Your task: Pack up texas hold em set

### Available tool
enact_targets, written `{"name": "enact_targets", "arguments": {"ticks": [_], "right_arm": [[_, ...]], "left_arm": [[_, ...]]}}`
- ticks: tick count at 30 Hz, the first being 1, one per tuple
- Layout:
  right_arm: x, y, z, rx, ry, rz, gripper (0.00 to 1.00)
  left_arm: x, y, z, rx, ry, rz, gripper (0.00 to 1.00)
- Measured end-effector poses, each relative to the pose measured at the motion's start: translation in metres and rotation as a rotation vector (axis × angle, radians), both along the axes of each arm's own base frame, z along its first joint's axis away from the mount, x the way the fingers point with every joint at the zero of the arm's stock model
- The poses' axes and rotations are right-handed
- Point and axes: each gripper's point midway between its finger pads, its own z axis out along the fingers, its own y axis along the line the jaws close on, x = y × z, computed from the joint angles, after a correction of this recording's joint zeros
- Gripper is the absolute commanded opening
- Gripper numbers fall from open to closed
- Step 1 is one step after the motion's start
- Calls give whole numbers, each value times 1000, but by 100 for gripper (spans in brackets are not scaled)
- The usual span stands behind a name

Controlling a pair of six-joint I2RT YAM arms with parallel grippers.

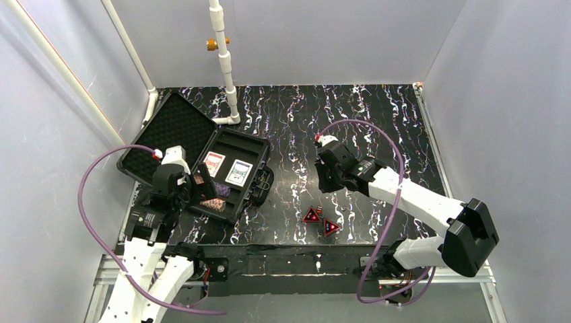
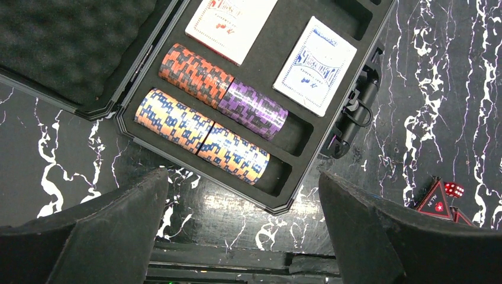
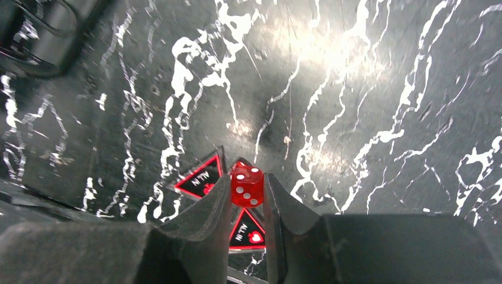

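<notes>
Black counter (image 1: 377,128) | chips (image 2: 207,115), decks (image 2: 317,65) in case (image 2: 269,56) | triangles (image 1: 312,215) outside | right end effector (image 3: 247,198) pinches red die (image 3: 247,184) | left end effector (image 2: 243,189) spread

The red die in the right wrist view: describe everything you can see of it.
The die is a small glossy red cube with white dots, seemingly hard plastic. The right end effector clamps it, one dark finger pressing each side, leaving its top and front faces showing. It sits nearly square, slightly tilted. It appears held off the black marbled table. Two red-edged black triangles lie beyond and below it; only the fingers seem to touch it.
</notes>
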Motion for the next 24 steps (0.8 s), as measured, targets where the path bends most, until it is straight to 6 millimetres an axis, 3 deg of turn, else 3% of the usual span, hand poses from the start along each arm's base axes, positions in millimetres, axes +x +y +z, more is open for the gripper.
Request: {"name": "enact_targets", "arguments": {"ticks": [4, 9, 24], "right_arm": [[14, 15, 23, 37, -43, 14, 1], [25, 32, 37, 66, -53, 29, 1], [50, 104, 46, 179, 3, 132, 1]], "left_arm": [[-1, 0, 2, -2, -14, 1, 98], [-2, 1, 5, -6, -31, 1, 98], [-5, 1, 10, -17, -66, 3, 98]]}}
